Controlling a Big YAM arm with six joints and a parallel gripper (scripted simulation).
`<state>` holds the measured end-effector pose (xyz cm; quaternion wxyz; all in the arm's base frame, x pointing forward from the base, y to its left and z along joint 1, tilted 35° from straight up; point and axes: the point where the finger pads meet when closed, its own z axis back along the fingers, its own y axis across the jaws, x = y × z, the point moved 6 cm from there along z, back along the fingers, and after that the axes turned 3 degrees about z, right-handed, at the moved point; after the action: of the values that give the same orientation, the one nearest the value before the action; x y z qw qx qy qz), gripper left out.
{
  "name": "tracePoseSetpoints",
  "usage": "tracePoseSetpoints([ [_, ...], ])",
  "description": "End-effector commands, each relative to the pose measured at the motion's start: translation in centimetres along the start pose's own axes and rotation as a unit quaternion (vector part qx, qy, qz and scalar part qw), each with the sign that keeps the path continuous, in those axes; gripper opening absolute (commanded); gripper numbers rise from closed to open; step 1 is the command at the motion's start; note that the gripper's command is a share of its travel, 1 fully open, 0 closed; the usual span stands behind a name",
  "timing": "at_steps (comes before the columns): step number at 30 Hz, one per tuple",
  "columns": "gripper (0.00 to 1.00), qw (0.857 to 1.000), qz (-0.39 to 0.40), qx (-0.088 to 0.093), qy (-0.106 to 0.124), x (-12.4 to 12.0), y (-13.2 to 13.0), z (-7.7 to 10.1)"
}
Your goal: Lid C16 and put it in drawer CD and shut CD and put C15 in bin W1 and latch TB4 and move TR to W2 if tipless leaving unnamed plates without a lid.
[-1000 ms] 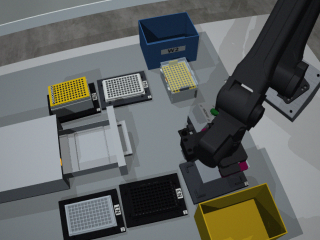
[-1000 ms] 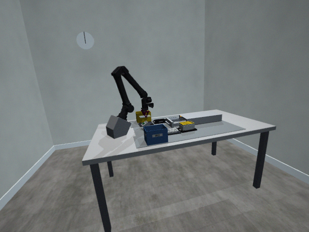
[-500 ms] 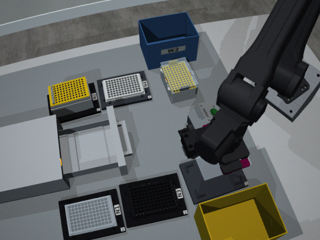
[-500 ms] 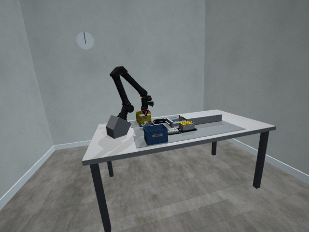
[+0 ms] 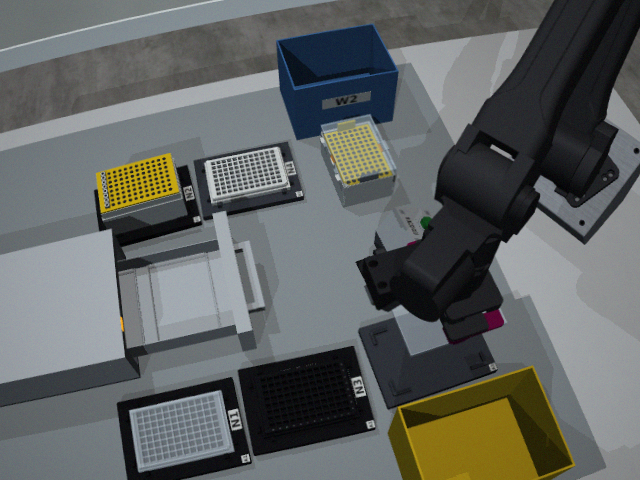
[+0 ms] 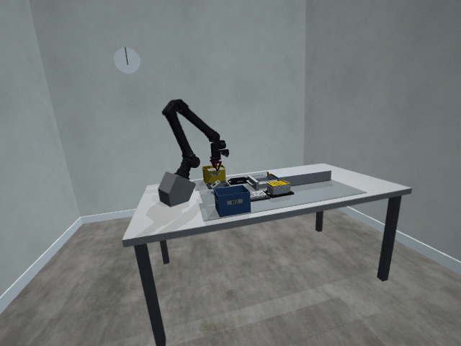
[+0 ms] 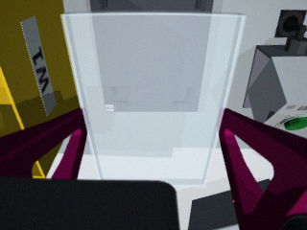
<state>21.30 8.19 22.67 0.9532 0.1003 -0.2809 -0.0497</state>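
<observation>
The claw (image 7: 153,144) grips the clear plate lid (image 7: 151,86) just above the lid park (image 5: 385,356), lower right of the top view.

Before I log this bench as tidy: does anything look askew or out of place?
The cooler drawer stands pulled open with nothing in it. The clear lid is off its park nest, held in the gripper. Nothing looks spilled or tipped.

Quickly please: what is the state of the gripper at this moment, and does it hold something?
Gripper: closed on the clear plate lid, held above the lid park.
</observation>
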Motion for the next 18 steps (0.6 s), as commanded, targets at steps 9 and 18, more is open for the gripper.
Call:
tracePoseSetpoints([
  [9,0.0,1.0,-0.002,0.01,-0.021,1.3,0.6,2.1],
  [18,0.0,0.998,-0.055,0.015,-0.033,3.6,0.9,2.7],
])
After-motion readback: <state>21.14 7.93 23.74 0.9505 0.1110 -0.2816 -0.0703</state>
